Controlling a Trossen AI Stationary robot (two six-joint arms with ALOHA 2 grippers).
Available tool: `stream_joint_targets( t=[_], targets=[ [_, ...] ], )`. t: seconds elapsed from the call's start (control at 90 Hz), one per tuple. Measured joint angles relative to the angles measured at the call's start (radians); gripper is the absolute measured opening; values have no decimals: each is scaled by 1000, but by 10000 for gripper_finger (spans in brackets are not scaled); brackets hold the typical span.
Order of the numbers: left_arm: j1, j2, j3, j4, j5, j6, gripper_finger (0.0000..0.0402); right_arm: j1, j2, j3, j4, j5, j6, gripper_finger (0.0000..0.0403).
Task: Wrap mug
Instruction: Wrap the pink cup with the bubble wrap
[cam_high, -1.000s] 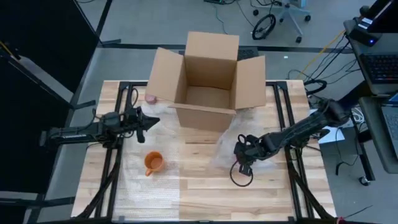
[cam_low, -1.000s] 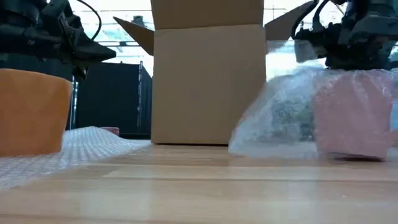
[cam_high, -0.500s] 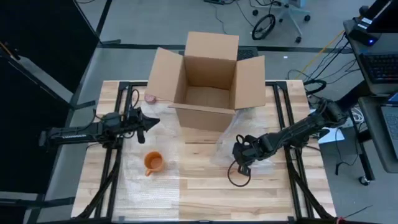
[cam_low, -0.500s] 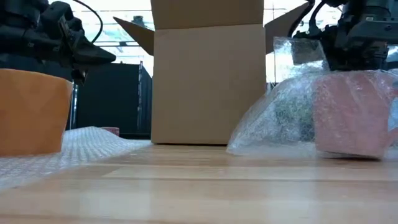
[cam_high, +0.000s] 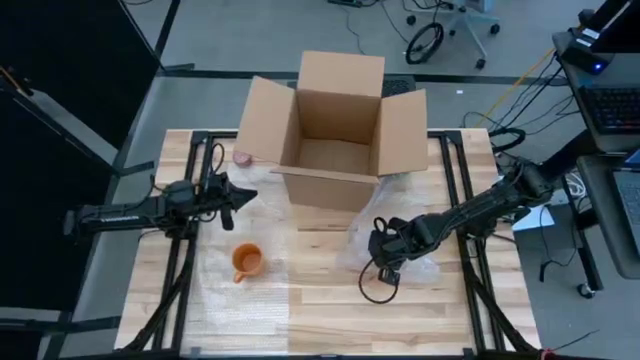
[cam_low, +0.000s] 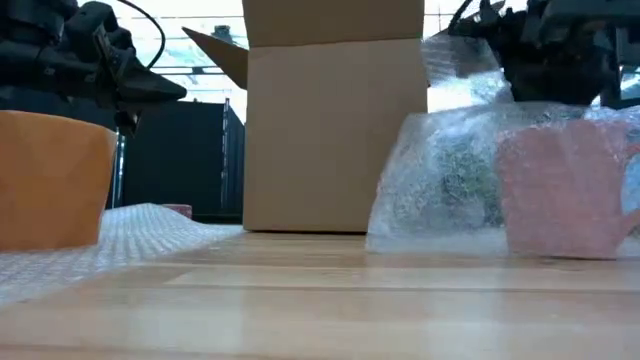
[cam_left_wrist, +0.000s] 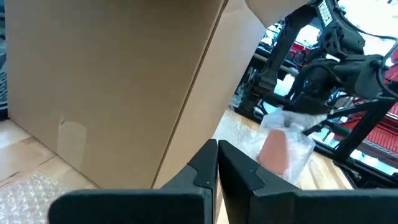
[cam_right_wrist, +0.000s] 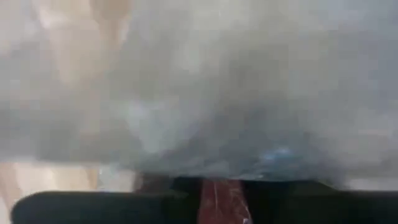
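Over on the right side of the wooden table (cam_high: 320, 300), the right gripper (cam_high: 380, 247) sits low over a pink mug (cam_low: 555, 195) that stands swaddled in clear bubble wrap (cam_low: 450, 180), its fingers pinched on the wrap. The left gripper (cam_high: 243, 197) hangs idle near the table's left edge, fingers pressed together. An orange mug (cam_high: 246, 262) rests on another sheet of bubble wrap (cam_high: 240, 300), with the open cardboard box (cam_high: 335, 125) behind.
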Motion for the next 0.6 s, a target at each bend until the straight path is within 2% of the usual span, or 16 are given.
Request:
stream_joint_targets(
  t=[0.178, 0.6],
  targets=[
    [0, 0, 0, 0, 0, 0, 0, 0, -1, 74, -117, -2, -16, 117],
    [0, 0, 0, 0, 0, 0, 0, 0, -3, 199, -283, -6, 14, 126]
  ],
)
